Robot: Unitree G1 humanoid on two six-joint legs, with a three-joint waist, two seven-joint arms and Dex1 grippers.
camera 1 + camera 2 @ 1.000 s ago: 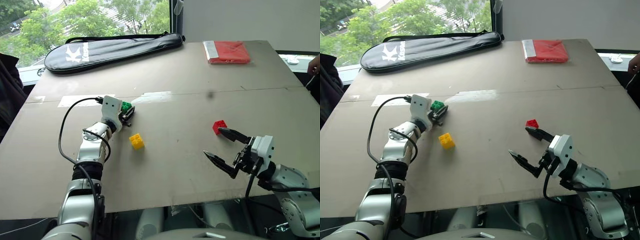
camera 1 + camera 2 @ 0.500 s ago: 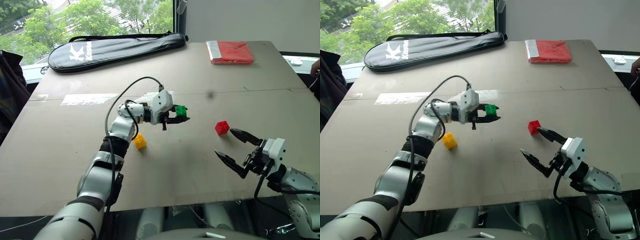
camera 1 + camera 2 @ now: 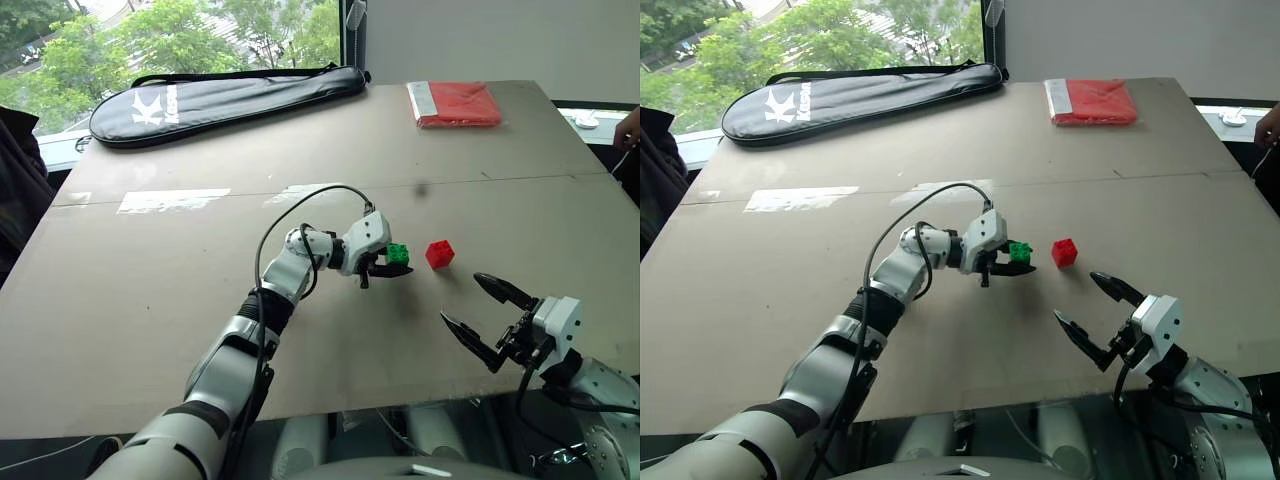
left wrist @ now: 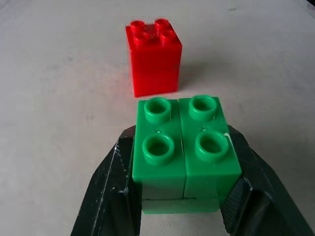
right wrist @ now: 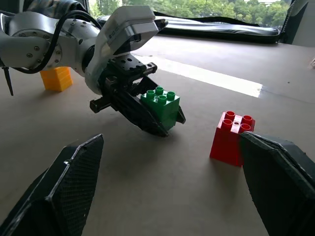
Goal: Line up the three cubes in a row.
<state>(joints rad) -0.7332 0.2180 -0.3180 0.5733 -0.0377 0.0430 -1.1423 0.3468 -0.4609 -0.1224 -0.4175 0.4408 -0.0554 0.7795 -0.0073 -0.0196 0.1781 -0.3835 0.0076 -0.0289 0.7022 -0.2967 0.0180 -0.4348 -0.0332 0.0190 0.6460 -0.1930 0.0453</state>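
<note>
Left eye view: the green cube (image 3: 398,254) is held clamped in the left gripper (image 3: 393,263), just beside the red cube (image 3: 439,254) and slightly apart from it. A second ago it was held far over on the left of the table (image 3: 120,300), near the yellow cube; since then it has been carried across to the middle. The right gripper (image 3: 487,319) is spread wide and empty, nearer the table's front edge than the red cube, and it has been drawn back a little.

Right eye view: the same pairing is seen, green cube (image 3: 1019,251) beside red cube (image 3: 1064,252).

Left wrist view: the green cube (image 4: 184,152) is gripped between both fingers (image 4: 110,189), studs up, with the red cube (image 4: 154,57) standing directly ahead.

Right wrist view: the green cube appears raised just off the table, and the yellow cube (image 5: 56,78) is left well behind the left arm.

Two cubes are judged nearly aligned; the green one has yet to be set down, and the yellow one must yet be fetched.
</note>
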